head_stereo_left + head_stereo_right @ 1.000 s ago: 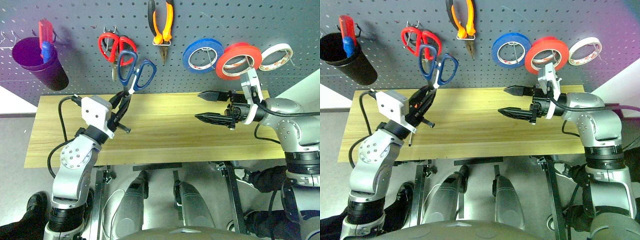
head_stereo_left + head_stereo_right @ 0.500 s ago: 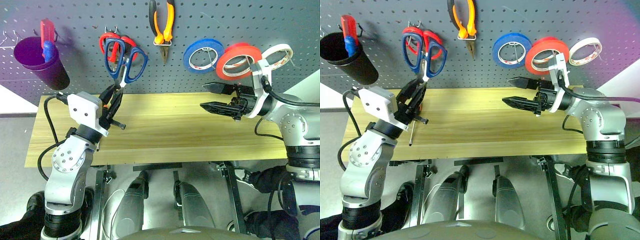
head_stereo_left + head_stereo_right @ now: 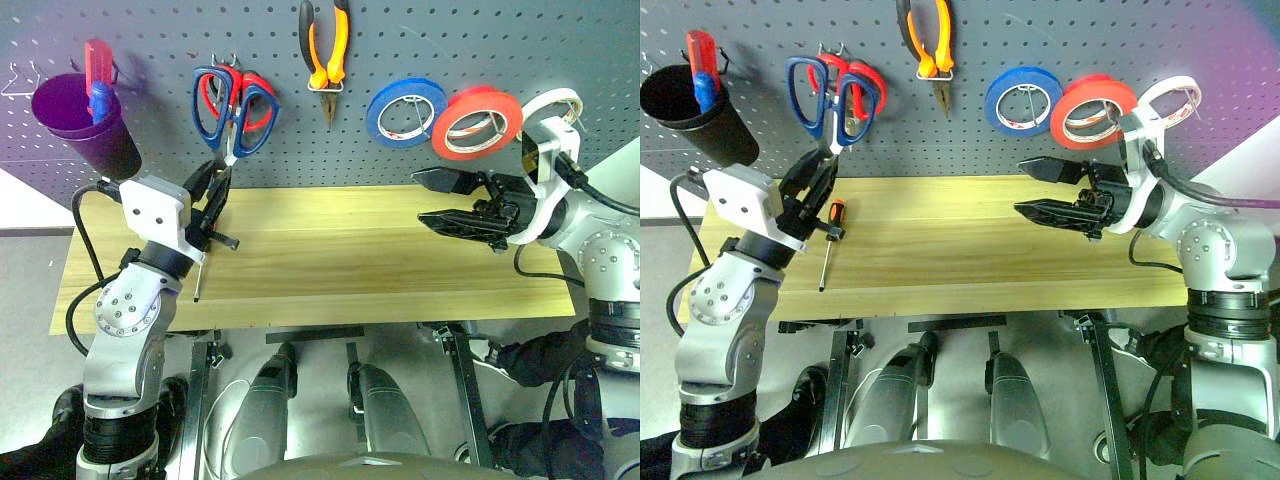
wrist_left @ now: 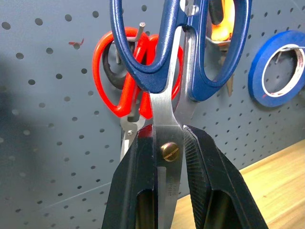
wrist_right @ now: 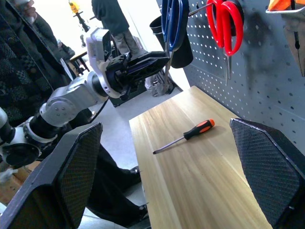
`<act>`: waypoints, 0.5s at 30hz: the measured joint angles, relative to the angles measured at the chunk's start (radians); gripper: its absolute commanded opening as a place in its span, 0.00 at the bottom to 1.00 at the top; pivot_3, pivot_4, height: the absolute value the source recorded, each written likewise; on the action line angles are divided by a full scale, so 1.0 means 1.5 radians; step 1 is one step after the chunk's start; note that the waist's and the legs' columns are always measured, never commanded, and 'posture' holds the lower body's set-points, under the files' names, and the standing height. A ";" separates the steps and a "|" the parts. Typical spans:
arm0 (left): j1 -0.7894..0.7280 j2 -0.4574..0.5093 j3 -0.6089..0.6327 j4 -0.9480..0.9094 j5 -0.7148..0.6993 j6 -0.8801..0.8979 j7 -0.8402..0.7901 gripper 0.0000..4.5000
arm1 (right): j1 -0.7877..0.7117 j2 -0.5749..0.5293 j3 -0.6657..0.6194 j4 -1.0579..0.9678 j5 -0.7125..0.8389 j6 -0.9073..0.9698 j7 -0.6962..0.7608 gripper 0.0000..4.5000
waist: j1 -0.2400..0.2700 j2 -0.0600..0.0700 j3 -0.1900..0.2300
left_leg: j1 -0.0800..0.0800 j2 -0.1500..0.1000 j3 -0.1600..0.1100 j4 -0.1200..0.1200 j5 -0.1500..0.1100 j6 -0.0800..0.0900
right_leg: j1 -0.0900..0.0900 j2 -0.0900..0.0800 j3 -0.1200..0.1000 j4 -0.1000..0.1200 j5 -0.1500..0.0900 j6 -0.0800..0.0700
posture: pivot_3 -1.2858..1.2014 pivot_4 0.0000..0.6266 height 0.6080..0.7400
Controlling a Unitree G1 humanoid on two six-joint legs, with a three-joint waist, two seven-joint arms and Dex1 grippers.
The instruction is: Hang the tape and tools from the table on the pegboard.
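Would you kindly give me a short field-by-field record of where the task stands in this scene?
left hand: shut on the blue scissors, holding them up against the pegboard in front of the red scissors
right hand: open, holding nothing, above the table
already hung: pliers, red tape
on the table: screwdriver

The screwdriver [image 3: 827, 243] lies on the table [image 3: 960, 265] at nine o'clock. Behind it, on the pegboard [image 3: 980, 140], pliers [image 3: 923, 45] hang at twelve o'clock, tape [image 3: 1092, 110] at two.
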 measured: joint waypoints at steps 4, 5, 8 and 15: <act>-0.005 0.001 0.006 0.012 -0.001 -0.008 0.001 0.11 | 0.000 -0.015 0.000 -0.005 0.015 0.016 0.011 1.00 | 0.000 0.000 0.000 | 0.000 0.000 0.000 0.001 0.000 0.000 | 0.000 0.000 0.000 0.000 0.000 0.000 | 0.51 0.44 1.00; -0.005 0.001 0.007 0.012 -0.002 -0.008 0.001 0.11 | 0.000 -0.017 -0.002 -0.006 0.023 0.025 0.013 1.00 | 0.000 0.000 0.000 | 0.000 0.000 0.000 0.001 0.000 0.000 | 0.000 0.000 0.000 0.001 0.000 0.000 | 0.51 0.44 1.00; -0.004 0.001 0.010 0.012 -0.003 -0.008 0.002 0.11 | 0.004 -0.021 -0.009 -0.006 0.028 0.030 0.013 1.00 | 0.000 0.000 0.000 | 0.000 0.000 0.000 0.001 0.000 0.000 | 0.000 0.000 0.000 0.001 0.000 0.000 | 0.51 0.44 1.00; 0.012 -0.012 0.007 0.022 -0.003 -0.013 0.001 0.11 | 0.011 -0.027 -0.016 -0.006 0.046 0.044 0.015 1.00 | -0.001 0.000 -0.001 | 0.000 0.000 0.000 0.002 0.000 0.000 | -0.001 0.000 0.000 0.004 0.000 0.000 | 0.51 0.45 1.00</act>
